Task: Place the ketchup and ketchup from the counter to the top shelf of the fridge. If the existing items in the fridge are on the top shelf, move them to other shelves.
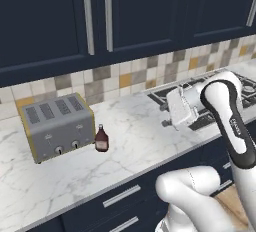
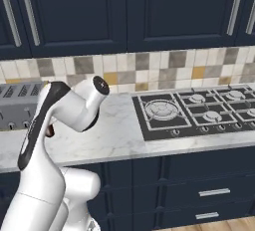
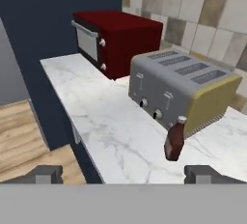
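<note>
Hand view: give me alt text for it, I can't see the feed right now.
A small dark maroon ketchup bottle stands upright on the white marbled counter, just in front of a grey four-slot toaster, with the open gripper short of it. A dark red toaster oven sits further along the counter against the tiled wall.

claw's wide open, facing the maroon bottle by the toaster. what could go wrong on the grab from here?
1. The squat dark maroon bottle stands close to the grey four-slot toaster; one finger of the open claw may clip the toaster's front going in.
2. The bottle is small and upright on the white marbled counter; an off-centre approach could tip it.
3. It sits off to one side in the hand view, so the claw probably needs realigning before closing.
</note>
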Controlling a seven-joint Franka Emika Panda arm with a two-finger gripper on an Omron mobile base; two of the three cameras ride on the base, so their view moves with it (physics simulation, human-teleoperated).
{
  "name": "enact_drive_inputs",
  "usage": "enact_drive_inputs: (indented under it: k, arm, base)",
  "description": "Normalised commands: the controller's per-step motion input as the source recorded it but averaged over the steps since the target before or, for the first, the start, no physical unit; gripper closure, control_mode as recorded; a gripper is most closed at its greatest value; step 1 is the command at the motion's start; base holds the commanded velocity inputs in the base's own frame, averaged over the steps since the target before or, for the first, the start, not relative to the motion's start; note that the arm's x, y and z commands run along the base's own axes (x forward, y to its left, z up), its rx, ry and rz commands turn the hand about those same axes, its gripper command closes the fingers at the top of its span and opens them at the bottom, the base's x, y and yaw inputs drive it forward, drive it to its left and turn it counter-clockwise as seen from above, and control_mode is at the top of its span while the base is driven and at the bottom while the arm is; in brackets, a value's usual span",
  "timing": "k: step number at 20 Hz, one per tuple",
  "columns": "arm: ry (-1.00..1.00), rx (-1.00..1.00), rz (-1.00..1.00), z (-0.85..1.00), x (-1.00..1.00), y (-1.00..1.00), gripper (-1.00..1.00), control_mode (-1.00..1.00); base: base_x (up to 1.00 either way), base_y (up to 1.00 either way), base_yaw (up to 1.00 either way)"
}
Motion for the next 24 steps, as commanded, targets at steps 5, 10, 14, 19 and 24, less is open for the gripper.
enact_drive_inputs:
  k: [5,10,14,19,24]
  arm:
    - [-0.15,0.22,0.0,-0.53,0.4,0.48,-1.0,-1.0]
    - [-0.06,0.03,0.0,-0.16,0.27,0.35,-1.0,-1.0]
    - [0.0,0.0,0.0,0.0,0.21,0.23,-1.0,-1.0]
    - [0.0,-0.01,0.01,-0.11,0.17,0.18,-1.0,-1.0]
    - [0.0,0.0,0.06,-0.13,0.23,0.13,-1.0,-1.0]
  base:
    - [0.0,0.0,0.0]
    - [0.0,0.0,0.0]
    - [0.0,0.0,0.0]
    - [0.0,0.0,0.0]
    - [0.0,0.0,0.0]
